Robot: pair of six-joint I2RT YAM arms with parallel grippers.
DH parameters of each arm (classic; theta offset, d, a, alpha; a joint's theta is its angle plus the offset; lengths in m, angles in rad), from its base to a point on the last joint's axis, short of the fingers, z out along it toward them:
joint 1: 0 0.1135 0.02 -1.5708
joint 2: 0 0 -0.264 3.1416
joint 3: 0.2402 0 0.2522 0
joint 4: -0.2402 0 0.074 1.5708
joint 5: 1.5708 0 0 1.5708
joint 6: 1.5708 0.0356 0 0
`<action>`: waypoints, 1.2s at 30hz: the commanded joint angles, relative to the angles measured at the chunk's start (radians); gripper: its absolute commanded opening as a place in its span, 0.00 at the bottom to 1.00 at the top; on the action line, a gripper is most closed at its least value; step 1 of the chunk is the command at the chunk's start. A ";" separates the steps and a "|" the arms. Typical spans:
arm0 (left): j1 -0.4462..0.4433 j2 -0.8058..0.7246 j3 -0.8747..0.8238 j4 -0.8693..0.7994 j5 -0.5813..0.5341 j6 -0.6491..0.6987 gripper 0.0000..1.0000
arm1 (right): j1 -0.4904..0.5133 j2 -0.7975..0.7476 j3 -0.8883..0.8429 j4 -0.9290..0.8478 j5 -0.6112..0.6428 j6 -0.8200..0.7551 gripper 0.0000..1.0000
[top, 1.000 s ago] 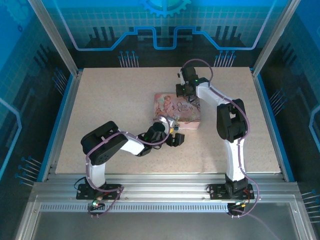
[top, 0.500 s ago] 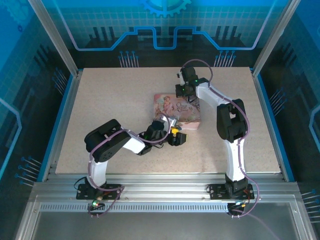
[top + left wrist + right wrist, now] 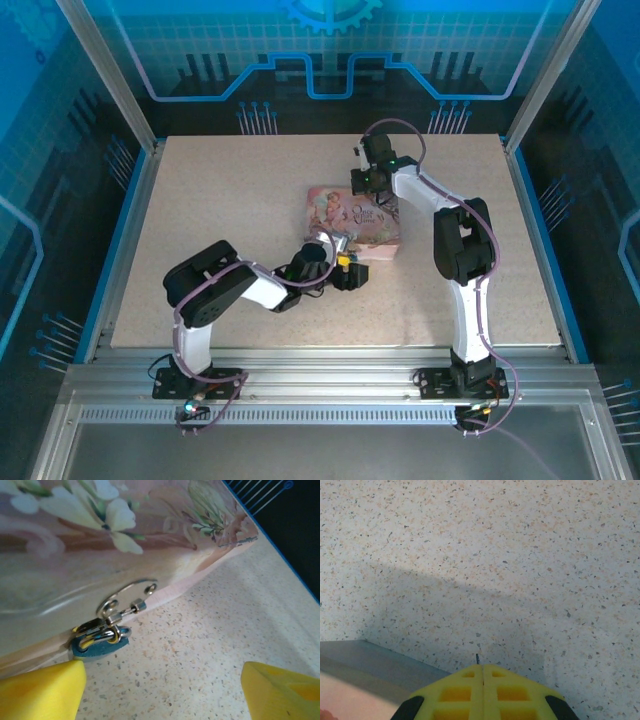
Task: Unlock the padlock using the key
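Where speckled table (image 3: 220,200) ends, blue walls (image 3: 60,200) rise, prob. glass.

White-and-black arms (image 3: 420,190), purple cables (image 3: 400,122), yellow fingertips (image 3: 40,690)

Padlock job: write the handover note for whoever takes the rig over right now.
Left gripper: open, fingers wide, aimed at the padlock, touching nothing.
Right gripper: shut, a thin sliver poking from its tips, apparently the key; it hangs over the table at the pink box's far side.
Padlock: hanging on the box's front hasp, near the left gripper.
Done: key picked up, it seems.
Left: steady the padlock, bring the key over, insert, turn.
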 commanded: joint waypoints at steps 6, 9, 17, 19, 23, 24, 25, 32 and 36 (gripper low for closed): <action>-0.031 -0.026 0.040 -0.065 -0.203 0.099 0.84 | 0.030 -0.011 -0.048 -0.091 -0.041 -0.001 0.00; -0.036 -0.007 0.055 -0.053 -0.189 0.099 0.85 | 0.031 -0.018 -0.055 -0.086 -0.041 -0.004 0.00; -0.013 0.025 0.052 0.079 -0.009 0.057 0.82 | 0.031 -0.025 -0.063 -0.080 -0.044 -0.005 0.00; 0.010 0.026 0.034 0.138 0.045 0.018 0.79 | 0.030 -0.028 -0.065 -0.078 -0.046 -0.006 0.00; 0.055 0.036 0.021 0.209 0.146 -0.054 0.73 | 0.030 -0.032 -0.072 -0.074 -0.044 -0.006 0.00; 0.056 0.037 0.023 0.205 0.151 -0.057 0.73 | 0.031 -0.034 -0.073 -0.073 -0.044 -0.006 0.00; 0.057 0.037 0.025 0.201 0.151 -0.055 0.73 | 0.031 -0.034 -0.076 -0.071 -0.044 -0.006 0.00; 0.056 0.065 0.024 0.235 0.156 -0.090 0.69 | 0.031 -0.034 -0.084 -0.067 -0.046 -0.001 0.00; 0.053 0.085 0.022 0.236 0.134 -0.117 0.68 | 0.031 -0.037 -0.081 -0.070 -0.044 -0.003 0.00</action>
